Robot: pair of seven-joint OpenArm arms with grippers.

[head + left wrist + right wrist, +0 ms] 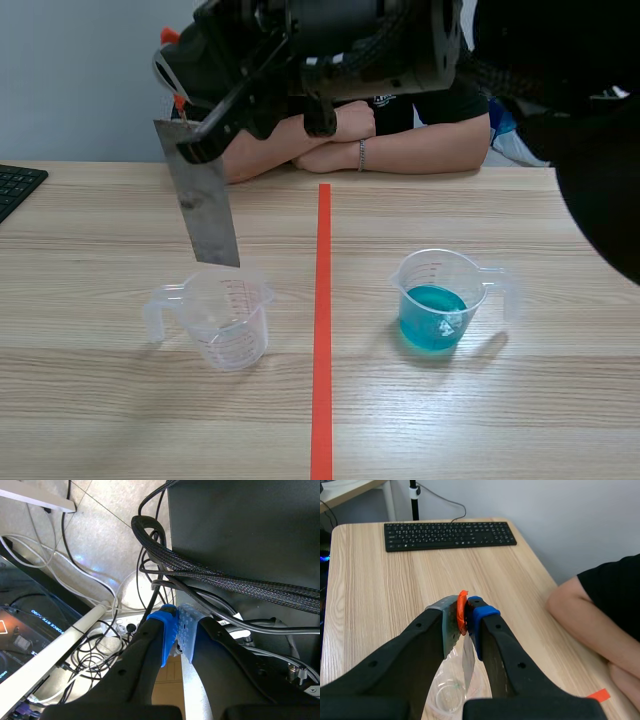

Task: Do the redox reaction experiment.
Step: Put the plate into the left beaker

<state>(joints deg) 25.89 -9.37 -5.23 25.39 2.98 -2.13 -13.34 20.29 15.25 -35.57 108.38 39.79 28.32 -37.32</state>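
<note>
Dangling the metal strip (205, 210) just above the empty beaker (228, 320), right gripper (463, 616) clamped on it (left gripper (176, 630) is pinched shut, holding nothing), next I'd guess lower it straight in.

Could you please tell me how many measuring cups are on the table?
2. An empty clear plastic measuring cup stands left of the orange tape line, below the grey metal strip; a clear plastic measuring cup of blue liquid stands right of it. None seems hidden.
</note>
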